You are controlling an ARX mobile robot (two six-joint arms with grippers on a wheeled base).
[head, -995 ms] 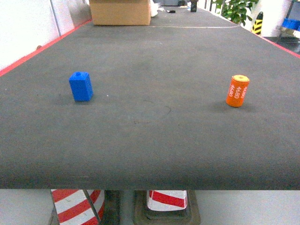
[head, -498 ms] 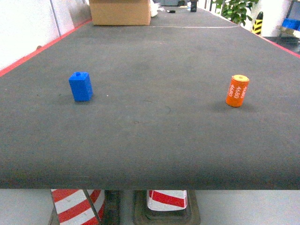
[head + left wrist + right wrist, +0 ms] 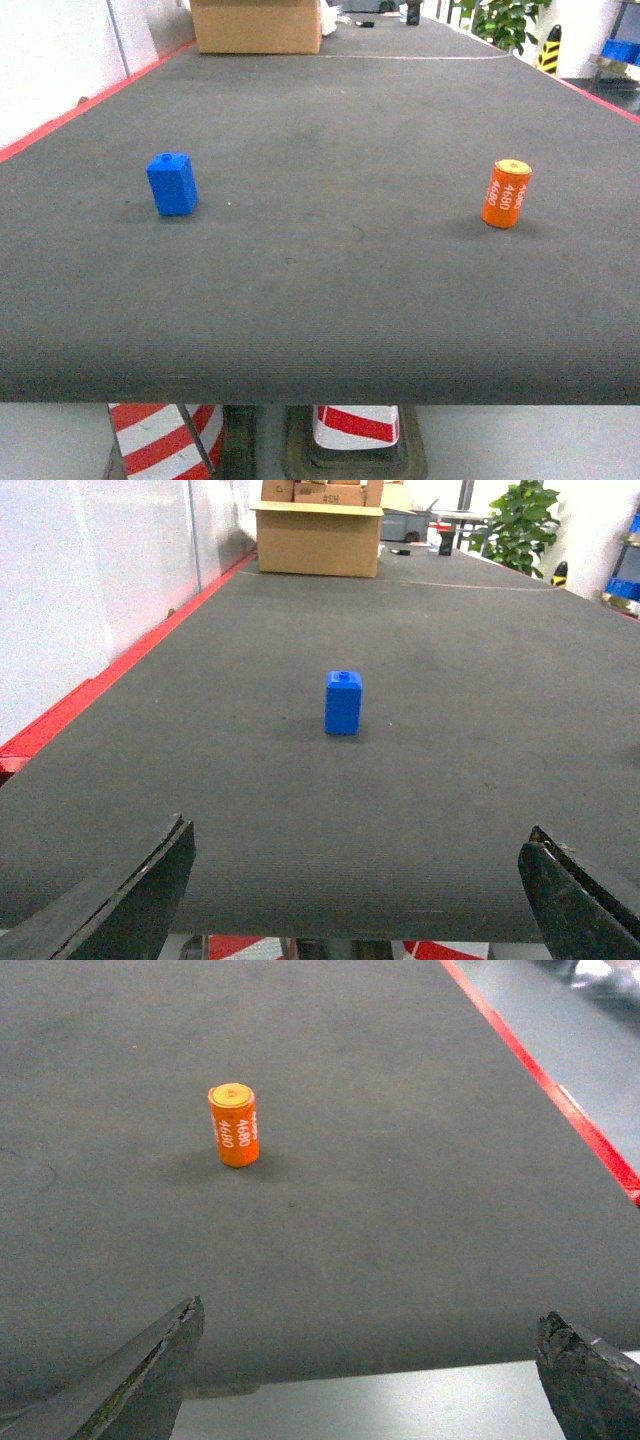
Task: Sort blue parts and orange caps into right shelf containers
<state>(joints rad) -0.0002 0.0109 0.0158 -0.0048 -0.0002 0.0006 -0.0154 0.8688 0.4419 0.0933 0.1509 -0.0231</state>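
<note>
Seeing blue part [image 3: 172, 184] upright on the dark belt [image 3: 330, 250], left side, long axis vertical, nub up. Orange cap [image 3: 507, 194] stands well apart on the right, axis near vertical with a slight lean, pale top up, "4680" print running along its side. My left gripper [image 3: 355, 890] is spread wide, short of the blue part, nothing between the fingers. Right gripper [image 3: 375, 1360] likewise spread, the cap ahead of it, left of centre. Cardboard box [image 3: 257, 26] sits at the belt's far end.
</note>
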